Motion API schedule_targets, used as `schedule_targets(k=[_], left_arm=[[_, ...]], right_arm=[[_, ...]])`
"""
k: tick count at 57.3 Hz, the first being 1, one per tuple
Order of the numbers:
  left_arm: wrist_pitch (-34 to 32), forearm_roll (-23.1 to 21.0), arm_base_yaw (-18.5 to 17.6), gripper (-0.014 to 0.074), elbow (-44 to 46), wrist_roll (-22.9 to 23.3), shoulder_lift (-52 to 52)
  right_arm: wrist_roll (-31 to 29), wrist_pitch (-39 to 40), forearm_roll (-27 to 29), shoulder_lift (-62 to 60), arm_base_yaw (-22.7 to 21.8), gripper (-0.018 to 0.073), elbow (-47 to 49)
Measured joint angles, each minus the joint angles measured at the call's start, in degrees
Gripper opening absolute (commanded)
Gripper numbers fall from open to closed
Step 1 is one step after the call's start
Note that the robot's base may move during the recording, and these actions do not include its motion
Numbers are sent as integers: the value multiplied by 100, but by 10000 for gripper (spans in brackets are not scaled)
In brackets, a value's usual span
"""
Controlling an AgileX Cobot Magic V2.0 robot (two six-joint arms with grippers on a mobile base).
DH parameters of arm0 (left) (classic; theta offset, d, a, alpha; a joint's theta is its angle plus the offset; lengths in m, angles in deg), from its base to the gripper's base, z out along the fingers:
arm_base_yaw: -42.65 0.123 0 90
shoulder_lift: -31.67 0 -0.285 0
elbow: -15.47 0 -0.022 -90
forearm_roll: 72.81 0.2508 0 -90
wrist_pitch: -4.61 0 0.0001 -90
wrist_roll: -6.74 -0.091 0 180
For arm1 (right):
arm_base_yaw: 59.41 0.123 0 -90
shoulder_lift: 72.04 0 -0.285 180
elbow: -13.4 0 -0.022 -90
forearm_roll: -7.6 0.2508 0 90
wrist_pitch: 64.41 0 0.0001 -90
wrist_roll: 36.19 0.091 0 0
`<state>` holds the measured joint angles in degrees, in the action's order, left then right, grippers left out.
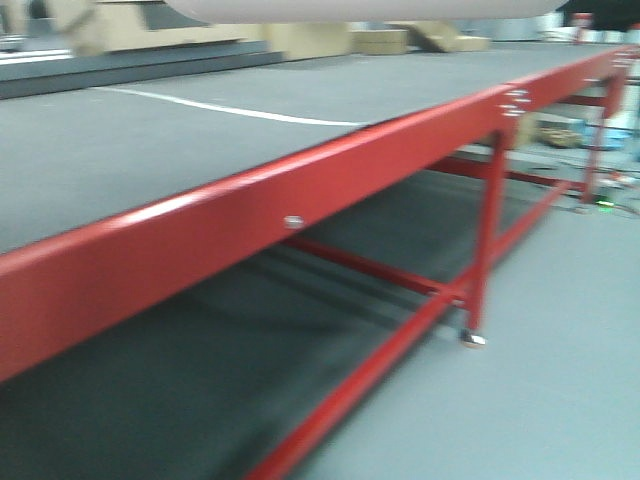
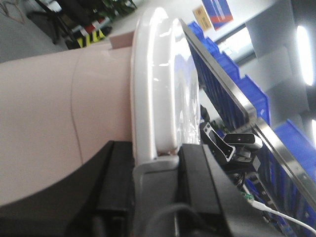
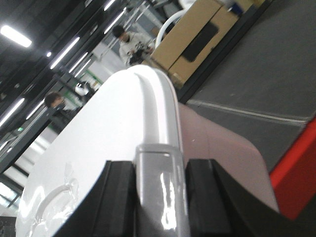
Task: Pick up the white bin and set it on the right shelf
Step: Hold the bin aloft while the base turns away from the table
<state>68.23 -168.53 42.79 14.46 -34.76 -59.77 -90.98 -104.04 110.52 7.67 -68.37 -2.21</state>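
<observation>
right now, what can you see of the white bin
The white bin is a pale pinkish plastic tub with rounded corners and a glossy white lid. Grey handle pieces at its rim sit between the black fingers of the left gripper and right gripper, which seem to hold it aloft.

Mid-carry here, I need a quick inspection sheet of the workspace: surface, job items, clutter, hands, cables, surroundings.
Surface: grey deck of a red-framed rack, bare but for a white line and cardboard boxes at the far end; front view blurred.
Job's things: white bin held above that deck, lid on; right shelf shows only its steel rail, beyond the lid.
Clutter: cardboard boxes and pieces on the deck.
Hands: left hand and right hand each closed on a grey handle of the bin.
Cables: one white cable near the left hand.
Surroundings: blue bins, cardboard boxes, two people.
</observation>
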Motion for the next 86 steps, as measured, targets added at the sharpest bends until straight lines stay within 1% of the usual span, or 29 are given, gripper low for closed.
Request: schedule_targets(k=[86], left_arm=[[12,0,-2,-117,0,10,0]], right_arm=[[0,32,0,0,0,61,0]])
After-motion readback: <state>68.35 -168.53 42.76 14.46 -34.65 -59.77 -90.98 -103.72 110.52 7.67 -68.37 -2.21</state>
